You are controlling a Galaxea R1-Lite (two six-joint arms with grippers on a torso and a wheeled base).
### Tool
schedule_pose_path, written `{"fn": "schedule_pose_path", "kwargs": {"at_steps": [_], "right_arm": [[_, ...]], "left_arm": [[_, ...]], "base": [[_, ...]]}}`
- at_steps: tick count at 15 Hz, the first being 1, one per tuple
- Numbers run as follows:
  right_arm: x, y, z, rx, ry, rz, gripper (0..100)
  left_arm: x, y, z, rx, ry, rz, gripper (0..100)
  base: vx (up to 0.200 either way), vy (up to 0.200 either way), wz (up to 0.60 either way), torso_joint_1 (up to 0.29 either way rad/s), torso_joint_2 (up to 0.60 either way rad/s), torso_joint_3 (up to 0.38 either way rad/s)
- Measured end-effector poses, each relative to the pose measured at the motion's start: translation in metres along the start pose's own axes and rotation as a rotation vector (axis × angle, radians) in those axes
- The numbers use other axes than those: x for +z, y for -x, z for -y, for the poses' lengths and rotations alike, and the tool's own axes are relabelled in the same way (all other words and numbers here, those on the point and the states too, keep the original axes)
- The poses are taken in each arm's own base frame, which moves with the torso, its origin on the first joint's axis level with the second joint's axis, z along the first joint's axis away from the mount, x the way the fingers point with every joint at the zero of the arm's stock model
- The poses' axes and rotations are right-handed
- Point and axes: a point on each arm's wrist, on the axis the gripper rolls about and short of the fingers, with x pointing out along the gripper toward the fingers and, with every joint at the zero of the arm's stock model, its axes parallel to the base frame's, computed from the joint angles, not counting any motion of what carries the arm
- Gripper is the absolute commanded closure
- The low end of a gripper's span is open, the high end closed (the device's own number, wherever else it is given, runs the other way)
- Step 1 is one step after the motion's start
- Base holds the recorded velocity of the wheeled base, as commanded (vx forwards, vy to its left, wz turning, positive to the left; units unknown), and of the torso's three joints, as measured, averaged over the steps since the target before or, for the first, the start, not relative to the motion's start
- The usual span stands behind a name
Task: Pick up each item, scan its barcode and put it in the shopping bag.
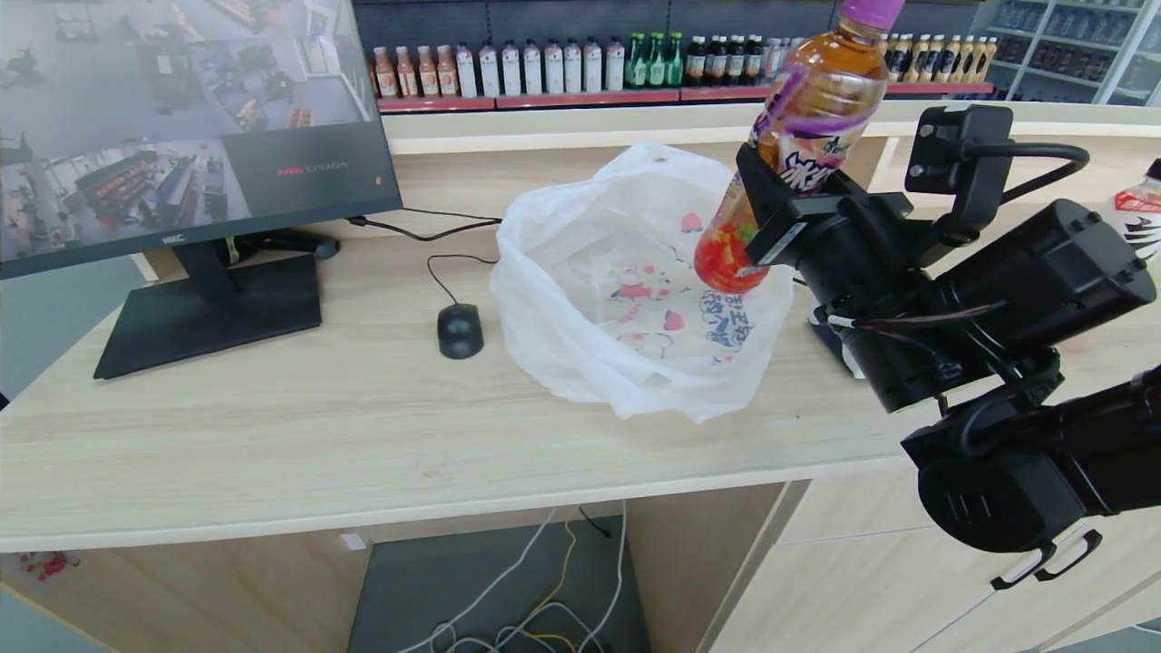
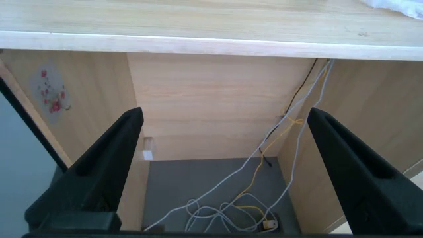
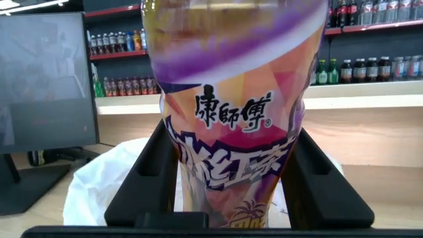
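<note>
Our right claw (image 1: 769, 210) is clamped around the lower half of a drink bottle (image 1: 819, 95) with a purple cap, and the bottle hangs in the air, tilted with its cap up and to the right, its base over the right side of the white plastic bag (image 1: 553, 272) that sits open on the wooden counter (image 1: 317, 426). We judge the step in hand to be the drop into the bag, though we cannot tell from here whether the barcode has been read. To do it well, we would bring the base over the middle of the bag's mouth rather than its edge, since the thin plastic looks slack and a rim caught under the bottle could fold shut or drag the bag along. We would go down until the base is well inside the mouth before loosening the grip, because a round bottle let go from high up may tip the bag or roll out. The mouse (image 1: 460, 330) and the monitor (image 1: 181, 118) stand well to the left of the bag, out of the path. Our left claw (image 2: 225, 118) hangs higher than the counter edge with its fingers spread wide and nothing between them, so it could come over and steady the rim if needed.
</note>
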Motion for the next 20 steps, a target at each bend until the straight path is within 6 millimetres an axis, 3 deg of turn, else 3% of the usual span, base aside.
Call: {"fn": "schedule_pose_path", "kwargs": {"at_steps": [7, 12, 15, 20], "right_arm": [[0.005, -0.010, -0.007, 0.010, -0.018, 0.050, 100], [-0.011, -0.015, -0.017, 0.011, -0.025, 0.025, 100], [-0.025, -0.018, -0.019, 0.029, -0.002, -0.110, 100], [-0.017, -0.046, -0.015, 0.035, 0.030, -0.230, 100]], "left_arm": [[0.000, 0.000, 0.000, 0.002, 0.000, 0.000, 0], [0.000, 0.000, 0.000, 0.001, 0.000, 0.000, 0], [0.000, 0.000, 0.000, 0.000, 0.000, 0.000, 0], [0.000, 0.000, 0.000, 0.001, 0.000, 0.000, 0]], "base": [[0.000, 0.000, 0.00, 0.000, 0.00, 0.000], [0.000, 0.000, 0.00, 0.000, 0.00, 0.000], [0.000, 0.000, 0.00, 0.000, 0.00, 0.000], [0.000, 0.000, 0.00, 0.000, 0.00, 0.000]]}}
